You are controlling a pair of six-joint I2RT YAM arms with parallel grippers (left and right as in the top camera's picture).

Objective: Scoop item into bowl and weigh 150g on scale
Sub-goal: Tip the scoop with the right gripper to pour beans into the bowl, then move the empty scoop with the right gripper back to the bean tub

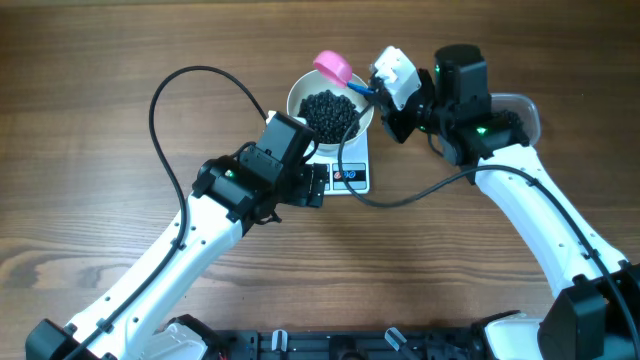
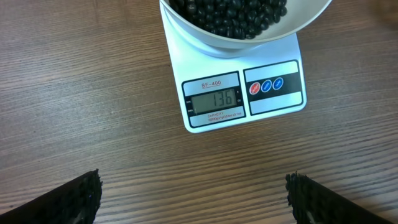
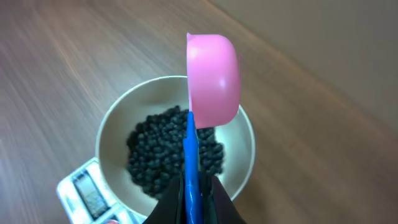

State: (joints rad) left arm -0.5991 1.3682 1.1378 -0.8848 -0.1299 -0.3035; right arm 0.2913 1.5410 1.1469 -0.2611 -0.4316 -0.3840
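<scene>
Beans [image 1: 331, 113] in bowl [image 1: 293, 99]; right gripper [image 3: 198, 198] pinches scoop [image 3: 213, 78], left gripper [image 2: 194, 199] gapes empty.

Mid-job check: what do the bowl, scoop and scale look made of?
Bowl: smooth plain white, ceramic or hard plastic, can't tell which. Scoop: smooth pink plastic cup with a blue handle. Scale: white moulded plastic with a soft sheen.

- A white bowl [image 3: 109, 134] holds a heap of small black beans [image 3: 155, 155].
- A pink scoop [image 3: 213, 78] hangs over the bowl's far rim — its blue handle [image 3: 191, 155] is clamped in the right gripper [image 3: 191, 199] at the near rim.
- A white scale [image 3: 84, 190], blurred, pokes out beneath the bowl's lower left.
</scene>
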